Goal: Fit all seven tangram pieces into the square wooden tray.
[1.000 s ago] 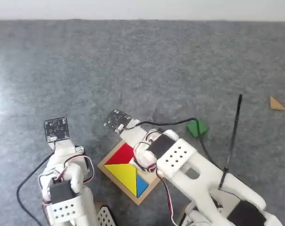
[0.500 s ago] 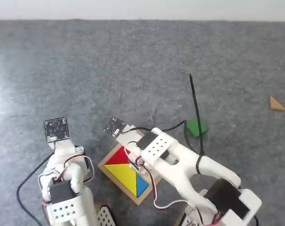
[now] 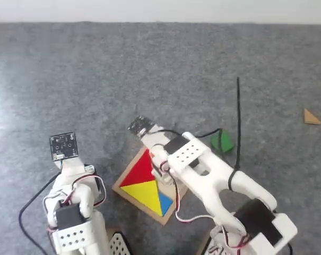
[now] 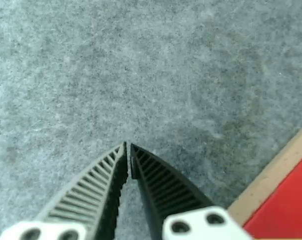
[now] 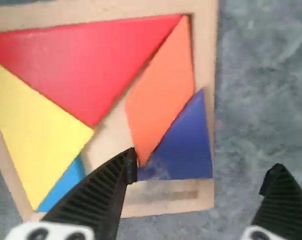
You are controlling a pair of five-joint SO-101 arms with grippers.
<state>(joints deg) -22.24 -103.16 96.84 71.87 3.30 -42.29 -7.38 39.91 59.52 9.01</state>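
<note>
Reckoning green piece (image 3: 222,142) is light, stiff, thin, I'd pinch its sides w/ right claw (image 5: 204,165), apart over tray (image 5: 203,60) rim; left claw (image 4: 127,146) together.

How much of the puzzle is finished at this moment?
Done: red, yellow, light blue, orange and dark blue pieces lie in the tray. In hand: nothing; the right gripper hangs open above it. Remaining: the green piece and a tan triangle lie on the table.
</note>
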